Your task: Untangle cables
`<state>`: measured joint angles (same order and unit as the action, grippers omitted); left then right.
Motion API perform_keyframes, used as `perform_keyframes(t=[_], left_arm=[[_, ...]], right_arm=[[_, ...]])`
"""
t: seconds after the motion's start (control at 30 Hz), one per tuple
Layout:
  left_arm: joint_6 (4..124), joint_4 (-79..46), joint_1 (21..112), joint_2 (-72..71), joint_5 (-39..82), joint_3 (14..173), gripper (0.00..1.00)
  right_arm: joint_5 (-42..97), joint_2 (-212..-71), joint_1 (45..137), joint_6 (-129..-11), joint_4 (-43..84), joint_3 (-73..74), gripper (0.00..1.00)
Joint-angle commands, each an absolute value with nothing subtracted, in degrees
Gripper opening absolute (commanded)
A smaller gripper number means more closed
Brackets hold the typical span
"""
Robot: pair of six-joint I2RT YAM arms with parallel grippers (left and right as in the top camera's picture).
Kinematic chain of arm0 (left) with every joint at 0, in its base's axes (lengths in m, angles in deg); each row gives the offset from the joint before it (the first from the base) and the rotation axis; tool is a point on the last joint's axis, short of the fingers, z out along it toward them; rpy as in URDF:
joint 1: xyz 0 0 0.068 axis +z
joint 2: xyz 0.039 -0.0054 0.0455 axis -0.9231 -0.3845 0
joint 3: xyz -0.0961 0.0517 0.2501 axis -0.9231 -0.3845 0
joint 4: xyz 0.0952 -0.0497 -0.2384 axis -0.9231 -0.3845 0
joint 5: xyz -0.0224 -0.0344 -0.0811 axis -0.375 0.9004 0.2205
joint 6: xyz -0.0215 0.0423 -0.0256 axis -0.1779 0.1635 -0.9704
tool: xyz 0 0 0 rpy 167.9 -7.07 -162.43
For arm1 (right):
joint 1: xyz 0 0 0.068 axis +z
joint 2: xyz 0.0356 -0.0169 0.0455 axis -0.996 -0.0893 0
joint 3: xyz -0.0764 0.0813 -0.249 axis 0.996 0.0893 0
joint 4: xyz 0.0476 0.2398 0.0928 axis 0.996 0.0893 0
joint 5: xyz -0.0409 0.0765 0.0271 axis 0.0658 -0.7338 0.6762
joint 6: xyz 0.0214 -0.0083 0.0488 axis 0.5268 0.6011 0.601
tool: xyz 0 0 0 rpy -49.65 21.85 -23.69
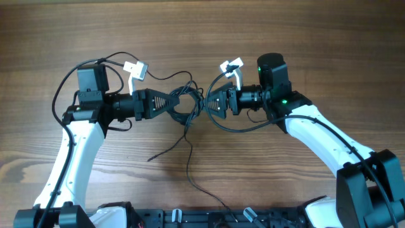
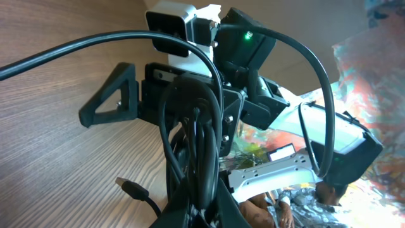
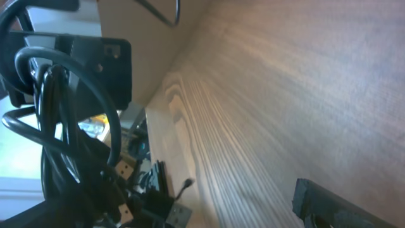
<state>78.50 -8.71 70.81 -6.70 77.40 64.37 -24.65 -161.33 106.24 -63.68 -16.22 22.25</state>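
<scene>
Pinching the knotted cables over mid-tabletop, the left claw is pressed tight on the bunch. The right claw faces it just beside the knot, spread wide. Loose tails trail toward the near edge. Bare wood lies open toward the far edge and both sides. The left wrist view shows a flat plug dangling above the wood, too small to make out from overhead.

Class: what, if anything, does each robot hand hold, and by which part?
The left hand is shut on the cables, gripping their looped, tangled middle; the right hand is open and holds nothing.
</scene>
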Motion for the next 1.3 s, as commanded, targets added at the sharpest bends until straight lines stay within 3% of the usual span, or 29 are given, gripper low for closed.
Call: perform_keyframes(t=[0.0, 0.17, 0.7, 0.9, 1.27], left_arm=[[77.91, -8.56, 70.94, -5.63, 80.59, 65.03, 0.04], [76.99, -8.61, 70.94, -5.63, 79.43, 65.03, 0.04], [76.42, -9.92, 69.32, -5.63, 80.33, 65.03, 0.04], [76.66, -9.20, 65.54, -5.63, 80.26, 65.03, 0.04], [76.46, -6.40, 70.46, -5.63, 80.28, 65.03, 0.05]], right_arm=[[-22.92, -161.97, 106.53, -58.05, -20.99, 22.44, 1.00], [-22.75, -161.97, 106.53, -54.02, -27.85, 22.44, 1.00], [-5.52, -161.99, 106.68, -51.84, -28.42, 22.44, 1.00], [-5.96, -162.10, 107.20, -51.14, -28.53, 22.44, 1.00], [-10.90, -162.10, 104.60, -63.12, -20.51, 22.44, 1.00]])
